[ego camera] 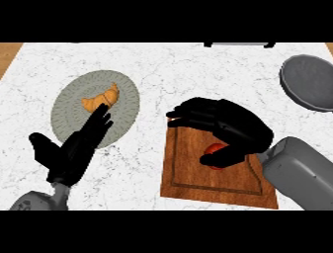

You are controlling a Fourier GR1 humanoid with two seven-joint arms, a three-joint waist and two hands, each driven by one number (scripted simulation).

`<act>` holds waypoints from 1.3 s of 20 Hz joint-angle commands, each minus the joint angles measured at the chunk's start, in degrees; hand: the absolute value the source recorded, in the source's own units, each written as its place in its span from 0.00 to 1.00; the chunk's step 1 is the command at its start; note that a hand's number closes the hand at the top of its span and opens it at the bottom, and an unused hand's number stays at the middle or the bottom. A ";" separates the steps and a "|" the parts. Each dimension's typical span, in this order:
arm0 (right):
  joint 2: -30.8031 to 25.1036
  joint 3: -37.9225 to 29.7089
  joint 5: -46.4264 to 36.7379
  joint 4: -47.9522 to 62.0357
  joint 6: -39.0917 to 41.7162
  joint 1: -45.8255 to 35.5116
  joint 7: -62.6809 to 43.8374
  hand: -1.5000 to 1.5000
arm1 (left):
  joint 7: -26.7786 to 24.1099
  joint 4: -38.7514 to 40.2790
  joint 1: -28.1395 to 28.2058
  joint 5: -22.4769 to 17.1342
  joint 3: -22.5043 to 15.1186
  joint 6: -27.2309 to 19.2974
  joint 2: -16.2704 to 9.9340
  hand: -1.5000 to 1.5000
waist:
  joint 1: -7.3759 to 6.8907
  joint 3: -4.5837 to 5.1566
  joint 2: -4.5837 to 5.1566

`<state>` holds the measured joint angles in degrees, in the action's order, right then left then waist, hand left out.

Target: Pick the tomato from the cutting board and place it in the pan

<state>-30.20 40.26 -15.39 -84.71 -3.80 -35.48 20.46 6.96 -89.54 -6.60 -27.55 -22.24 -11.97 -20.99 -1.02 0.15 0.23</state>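
- Red, and only partly visible: tomato (214,149) on the wooden cutting board (198,173), tucked beneath the right hand (224,123), at about 6 o'clock from the palm.
- Right hand lowered over the board's upper half, fingers curled down past the tomato's upper side, thumb curving in below it at roughly 7 o'clock; cupped around the tomato, though true contact cannot be told, since most of the fruit is hidden.
- Tomato not raised clear of the board as far as can be seen; a small red patch showing between thumb and fingers, nothing more.
- Grey right forearm (308,173) entering from 4 o'clock, crossing the board's right edge.
- Dark grey pan (313,81) at 2 o'clock from the board, well apart from the tomato, handle trailing toward 5 o'clock.
- Pale grey-green plate (70,116) at 9 o'clock from the board, bearing a golden croissant (100,99) near its upper middle.
- Left hand (70,148) resting at the lower left, fingers straight and extended toward 1 o'clock, tips overlapping the plate's lower part just under the croissant, thumb spread out toward 10 o'clock, holding nothing.
- White marbled counter (169,69) beneath all of it, wooden strips at both side edges.
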 commanded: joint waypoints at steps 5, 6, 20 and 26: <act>-6.41 14.97 -22.84 0.07 12.61 -9.41 -19.57 0.00 | 0.29 1.12 0.72 -1.05 0.22 1.25 0.50 0.50 | 0.93 0.39 -1.43; -5.72 16.82 -25.80 0.50 14.80 -11.61 -22.01 0.00 | -0.30 1.50 0.45 -0.49 0.30 1.27 0.36 0.50 | 0.43 0.39 -1.33; 11.11 30.22 -33.50 -9.39 52.89 -3.41 -61.14 0.00 | 1.64 1.92 -1.09 -1.22 2.95 2.31 0.79 0.50 | 1.88 -0.11 -0.56; 17.46 30.52 -39.98 -5.96 52.19 2.74 -64.92 0.00 | -2.77 3.97 1.68 2.26 2.61 4.50 3.35 0.50 | 1.02 -0.14 -0.27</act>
<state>-15.27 69.09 -51.15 -91.11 46.65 -36.27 -41.02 6.64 -87.46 -5.84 -26.68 -20.03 -9.19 -18.81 0.25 0.05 -0.23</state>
